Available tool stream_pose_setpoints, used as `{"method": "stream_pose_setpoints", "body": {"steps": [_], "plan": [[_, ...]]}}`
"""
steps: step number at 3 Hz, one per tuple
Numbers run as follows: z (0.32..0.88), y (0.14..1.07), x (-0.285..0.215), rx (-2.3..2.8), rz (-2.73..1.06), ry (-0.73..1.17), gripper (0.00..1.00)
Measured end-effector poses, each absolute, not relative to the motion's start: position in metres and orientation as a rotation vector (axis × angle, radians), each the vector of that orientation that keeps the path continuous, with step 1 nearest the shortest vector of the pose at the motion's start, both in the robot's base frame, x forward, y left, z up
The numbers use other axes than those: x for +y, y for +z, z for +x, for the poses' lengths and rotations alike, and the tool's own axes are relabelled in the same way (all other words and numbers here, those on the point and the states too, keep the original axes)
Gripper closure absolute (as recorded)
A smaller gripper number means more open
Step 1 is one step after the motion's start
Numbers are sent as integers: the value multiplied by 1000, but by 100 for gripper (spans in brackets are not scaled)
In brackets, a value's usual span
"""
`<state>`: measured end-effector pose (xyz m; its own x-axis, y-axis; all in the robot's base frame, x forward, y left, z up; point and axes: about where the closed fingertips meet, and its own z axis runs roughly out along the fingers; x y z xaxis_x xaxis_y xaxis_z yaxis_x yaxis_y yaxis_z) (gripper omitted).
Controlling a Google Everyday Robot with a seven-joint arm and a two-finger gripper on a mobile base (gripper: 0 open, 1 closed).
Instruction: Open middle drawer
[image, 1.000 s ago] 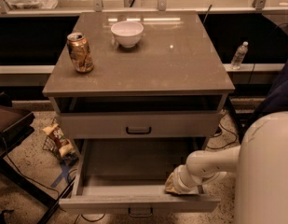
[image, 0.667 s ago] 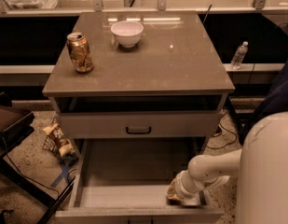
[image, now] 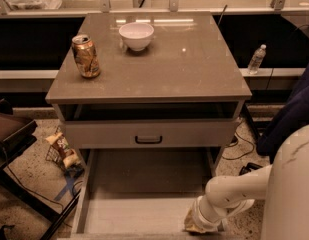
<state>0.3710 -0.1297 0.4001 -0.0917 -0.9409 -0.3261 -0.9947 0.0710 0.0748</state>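
Note:
The middle drawer [image: 144,194] stands pulled far out toward me below the cabinet, showing its plain grey inside. Its front and handle lie past the bottom edge of the view. My gripper [image: 196,225] is at the drawer's front right corner, low in the view, at the end of my white arm [image: 234,189]. A closed drawer front with a small dark bar handle [image: 148,139] sits above the open drawer.
On the cabinet top [image: 194,74] stand a can [image: 86,56] and a white bowl [image: 136,35]. A snack bag [image: 61,151] lies on the floor at left beside a dark seat [image: 9,131]. A water bottle [image: 257,59] stands at the back right.
The middle drawer has slid further out toward me. My gripper moved with it, down toward the bottom edge. The drawer's front has left the view.

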Motion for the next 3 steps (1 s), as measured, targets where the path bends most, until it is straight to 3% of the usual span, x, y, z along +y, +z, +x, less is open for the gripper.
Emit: {"method": "stream_pose_setpoints", "body": {"steps": [1,2,3], "plan": [[371,400,-130,2149,-1977,415,56],[370,400,-129,2149,-1978,417,33],[369,399,-129,2149,-1981,421,0]]}}
